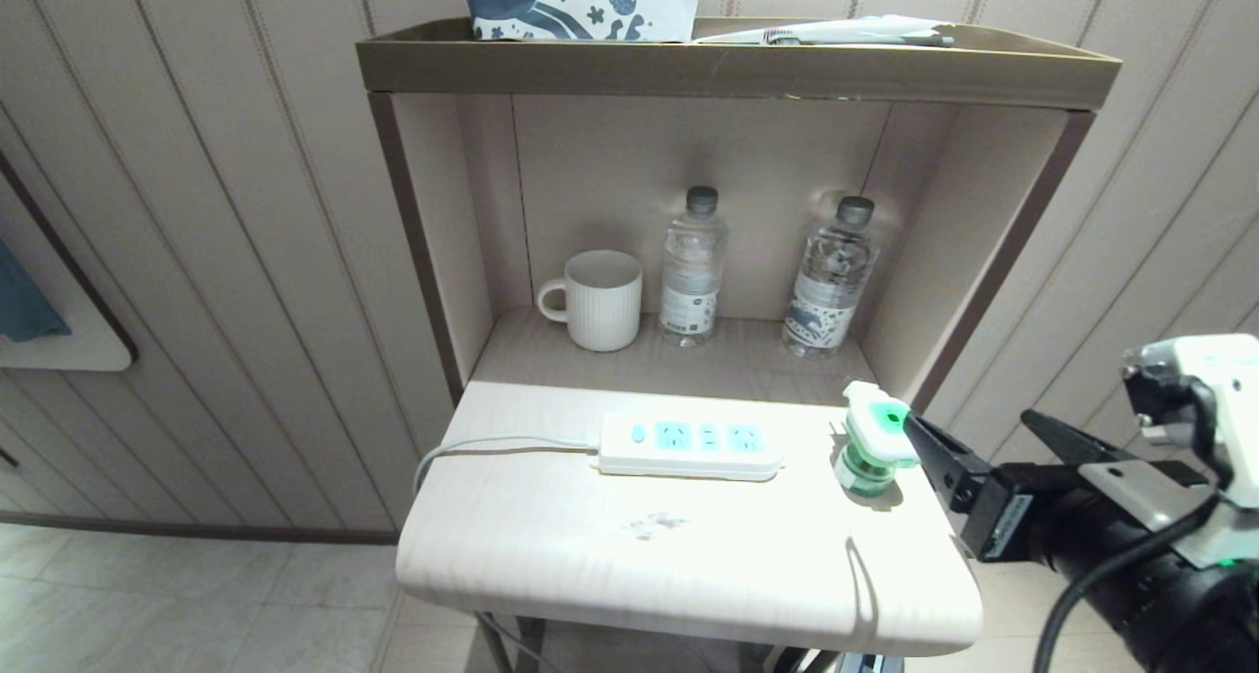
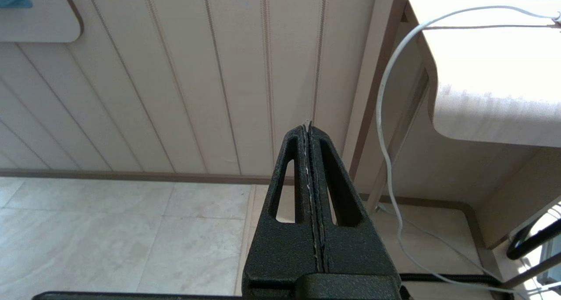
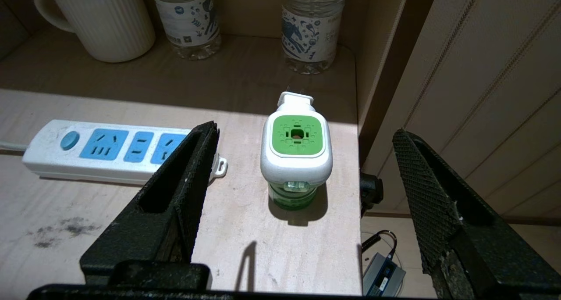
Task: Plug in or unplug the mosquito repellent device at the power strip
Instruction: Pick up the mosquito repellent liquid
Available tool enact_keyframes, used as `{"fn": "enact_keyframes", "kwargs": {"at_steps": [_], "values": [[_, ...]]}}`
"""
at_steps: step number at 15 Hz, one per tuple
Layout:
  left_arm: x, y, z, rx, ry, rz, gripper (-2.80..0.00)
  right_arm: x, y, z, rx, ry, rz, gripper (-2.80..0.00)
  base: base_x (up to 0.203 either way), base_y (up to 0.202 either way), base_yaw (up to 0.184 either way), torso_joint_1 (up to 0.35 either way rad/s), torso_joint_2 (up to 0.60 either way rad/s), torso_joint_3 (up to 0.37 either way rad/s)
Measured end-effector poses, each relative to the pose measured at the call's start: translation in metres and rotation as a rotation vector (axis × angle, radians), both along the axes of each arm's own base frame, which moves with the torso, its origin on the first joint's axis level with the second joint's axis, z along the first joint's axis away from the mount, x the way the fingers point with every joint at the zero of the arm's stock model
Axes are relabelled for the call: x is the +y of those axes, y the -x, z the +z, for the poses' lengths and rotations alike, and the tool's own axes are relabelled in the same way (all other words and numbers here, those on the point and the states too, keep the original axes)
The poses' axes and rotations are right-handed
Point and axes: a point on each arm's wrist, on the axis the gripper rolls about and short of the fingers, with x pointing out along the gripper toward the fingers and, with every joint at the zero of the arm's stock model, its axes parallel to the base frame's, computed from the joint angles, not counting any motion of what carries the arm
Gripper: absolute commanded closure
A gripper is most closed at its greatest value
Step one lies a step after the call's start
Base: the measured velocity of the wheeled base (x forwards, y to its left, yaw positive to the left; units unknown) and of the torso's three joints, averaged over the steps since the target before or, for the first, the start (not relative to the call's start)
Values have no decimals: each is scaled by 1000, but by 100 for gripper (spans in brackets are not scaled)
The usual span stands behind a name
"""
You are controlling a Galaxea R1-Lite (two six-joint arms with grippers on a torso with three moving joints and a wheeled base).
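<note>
The power strip (image 1: 690, 446) lies mid-table with all sockets free; the mosquito repellent device (image 1: 871, 438) stands unplugged to its right, near the table edge. The right gripper (image 1: 979, 422) is spread wide beside it; a careless nudge may tip it off. The left gripper (image 2: 310, 126) is pressed together. I count one mug (image 1: 597, 299), two bottles (image 1: 692, 269), one strip, one device.

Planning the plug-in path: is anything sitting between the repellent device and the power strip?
Nothing visible: bare tabletop separates the device from the strip. The right gripper is beside the device, jaws open.
</note>
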Motion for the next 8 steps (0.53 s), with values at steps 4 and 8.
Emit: {"fn": "enact_keyframes", "kwargs": {"at_steps": [4, 8], "values": [[0, 0, 0, 0, 0, 0, 0, 2, -20, -18, -30, -19, 3, -280, 0, 0, 0, 0, 0, 0], [0, 0, 0, 1, 0, 0, 0, 8, -37, -31, -9, 6, 14, -280, 0, 0, 0, 0, 0, 0]]}}
